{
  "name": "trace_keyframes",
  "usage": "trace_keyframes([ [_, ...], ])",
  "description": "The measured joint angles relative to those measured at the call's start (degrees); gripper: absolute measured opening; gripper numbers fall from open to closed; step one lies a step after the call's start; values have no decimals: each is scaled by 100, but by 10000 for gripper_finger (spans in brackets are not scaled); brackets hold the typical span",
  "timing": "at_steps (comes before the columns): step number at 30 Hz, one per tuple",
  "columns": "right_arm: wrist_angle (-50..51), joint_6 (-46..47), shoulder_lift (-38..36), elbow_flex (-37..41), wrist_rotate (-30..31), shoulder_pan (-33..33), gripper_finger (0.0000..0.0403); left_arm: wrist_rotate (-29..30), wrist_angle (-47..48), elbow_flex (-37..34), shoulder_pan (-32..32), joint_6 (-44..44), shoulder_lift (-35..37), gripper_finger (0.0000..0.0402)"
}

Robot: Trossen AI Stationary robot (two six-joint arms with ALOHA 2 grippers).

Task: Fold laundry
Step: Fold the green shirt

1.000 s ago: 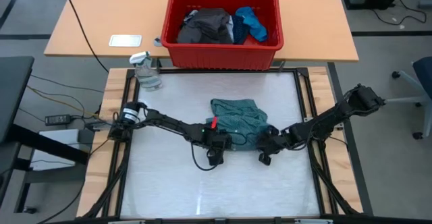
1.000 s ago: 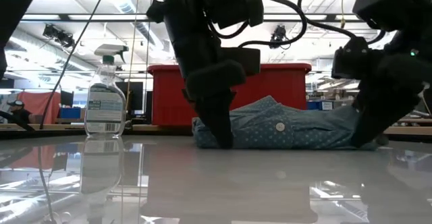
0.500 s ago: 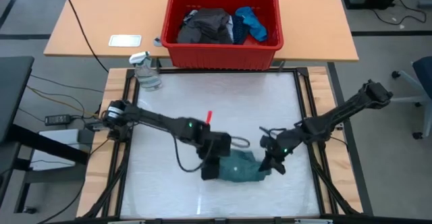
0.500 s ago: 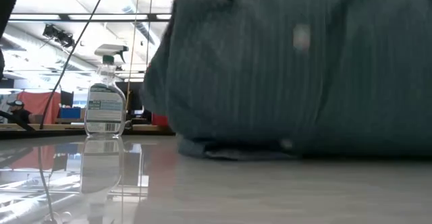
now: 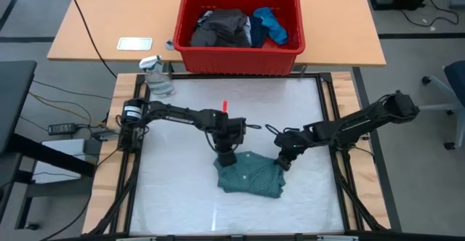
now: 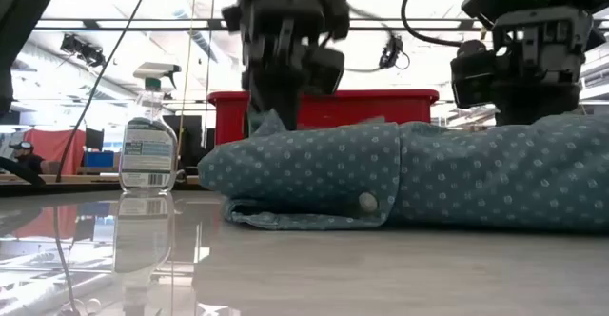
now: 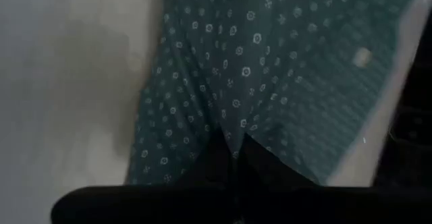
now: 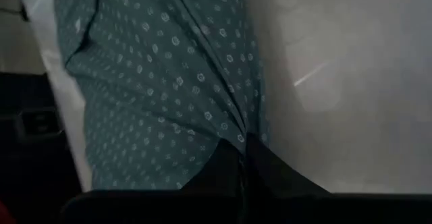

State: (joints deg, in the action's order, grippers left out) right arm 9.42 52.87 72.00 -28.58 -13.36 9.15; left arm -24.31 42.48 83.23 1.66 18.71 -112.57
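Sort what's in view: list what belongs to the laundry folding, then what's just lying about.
Belongs to the job:
- teal-green dotted cloth shirt, pinched by the left gripper and right gripper
- dark grey garment and bright blue garment in the red plastic bin

Lying about:
- clear plastic spray bottle
- flat white card

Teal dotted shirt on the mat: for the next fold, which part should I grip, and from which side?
Probably the two far corners of the teal dotted shirt, on the red bin side, coming down from above. It is a folded bundle with its far edge held up off the mat, so only edges offer a pinch. The left gripper and right gripper, both shut, are already on those corners.
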Motion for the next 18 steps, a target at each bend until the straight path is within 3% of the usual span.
trace_keyframes([
  [5,4,275,5,-7,258,-58,75,-18,-347,-112,407,231,41,28],
  [11,-39,551,-676,-147,601,-51,152,-178,-167,308,663,410,172,66],
  [18,-158,316,-1327,-208,1819,86,158,-38,-37,793,520,719,278,100],
])
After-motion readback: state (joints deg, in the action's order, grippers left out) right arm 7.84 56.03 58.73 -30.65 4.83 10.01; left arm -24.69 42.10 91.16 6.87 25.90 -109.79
